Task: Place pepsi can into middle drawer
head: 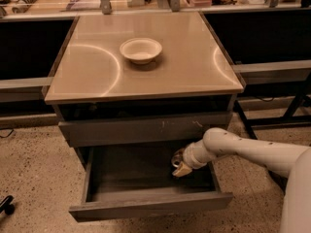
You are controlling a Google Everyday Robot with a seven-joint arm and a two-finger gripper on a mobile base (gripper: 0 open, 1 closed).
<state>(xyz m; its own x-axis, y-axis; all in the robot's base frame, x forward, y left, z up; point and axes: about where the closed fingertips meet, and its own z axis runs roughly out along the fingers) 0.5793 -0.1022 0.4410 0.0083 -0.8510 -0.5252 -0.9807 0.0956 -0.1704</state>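
The middle drawer (146, 205) is pulled open under the cabinet, and its dark inner floor shows. My gripper (181, 168) reaches in from the right and hangs low over the drawer's right side. It is shut on the pepsi can (177, 157). Only the can's silver top rim and a bit of dark body show at the wrist end; the rest is hidden by the gripper. I cannot tell whether the can touches the drawer floor.
A cream-white bowl (141, 49) sits on the tan cabinet top (97, 76). A closed grey drawer front with pale scratch marks (146, 128) is just above the open drawer. Dark shelving stands on both sides, over a speckled floor (34, 178).
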